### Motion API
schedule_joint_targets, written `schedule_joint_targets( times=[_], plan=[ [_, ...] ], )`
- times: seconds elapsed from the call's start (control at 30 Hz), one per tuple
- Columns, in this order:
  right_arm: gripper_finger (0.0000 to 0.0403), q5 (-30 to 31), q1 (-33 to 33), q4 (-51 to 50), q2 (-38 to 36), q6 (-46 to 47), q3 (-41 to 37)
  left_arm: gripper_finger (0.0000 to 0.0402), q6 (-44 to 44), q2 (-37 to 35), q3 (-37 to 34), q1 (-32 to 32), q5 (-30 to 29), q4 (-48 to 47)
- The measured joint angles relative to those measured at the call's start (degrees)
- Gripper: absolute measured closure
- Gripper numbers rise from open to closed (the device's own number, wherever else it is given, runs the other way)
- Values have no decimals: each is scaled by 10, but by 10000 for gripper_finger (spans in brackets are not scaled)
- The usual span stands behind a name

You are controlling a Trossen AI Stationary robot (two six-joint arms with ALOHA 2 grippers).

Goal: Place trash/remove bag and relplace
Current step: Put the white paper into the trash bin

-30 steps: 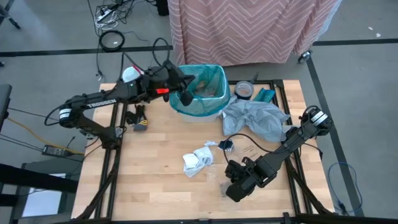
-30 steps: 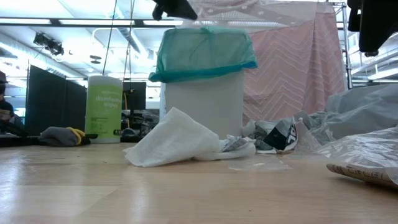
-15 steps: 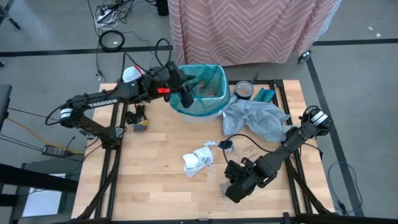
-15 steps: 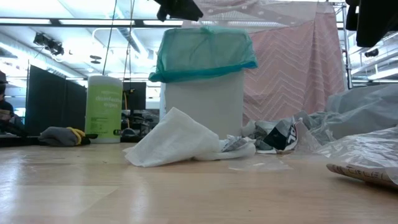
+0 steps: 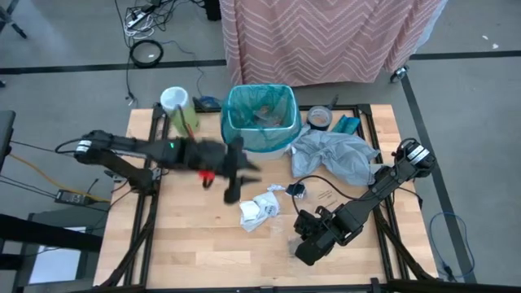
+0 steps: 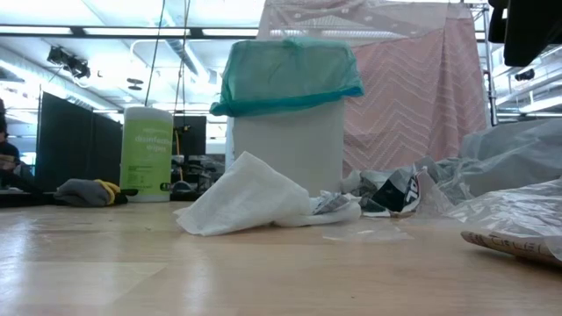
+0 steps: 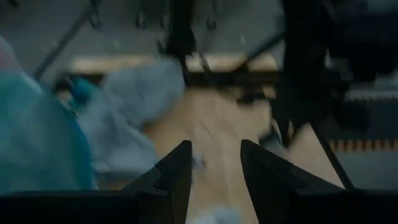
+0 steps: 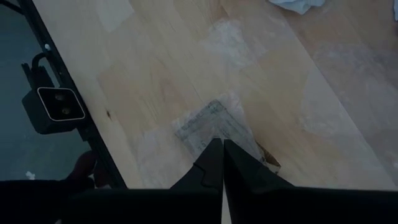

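Trash beside the bin: left end effector, fingers parted and empty, should descend squarely over it.

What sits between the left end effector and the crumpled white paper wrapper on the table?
High view: only bare wood separates the left end effector from the crumpled white paper wrapper.

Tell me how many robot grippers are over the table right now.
2: the left gripper is above the middle, beside the white wrappers; the right gripper is at the near edge.
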Motion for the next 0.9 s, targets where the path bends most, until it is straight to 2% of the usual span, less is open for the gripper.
schedule_joint_targets(
  times=[0.1,0.2,0.37,0.7,0.9],
  plan=[
    [402,0,1,0,0,0,0,255,-58,1,-69,-50,-28,19],
    [402,0,1,0,0,-4,0,255,-113,1,-144,-91,-66,83],
    [399,-1,1,0,0,-14,0,255,-179,1,-252,-134,-149,169],
    [400,-6,1,0,0,-15,0,255,-238,1,-384,-142,-200,266],
    [400,-23,1,0,0,-18,0,255,-240,1,-432,-141,-235,331]
  ],
)
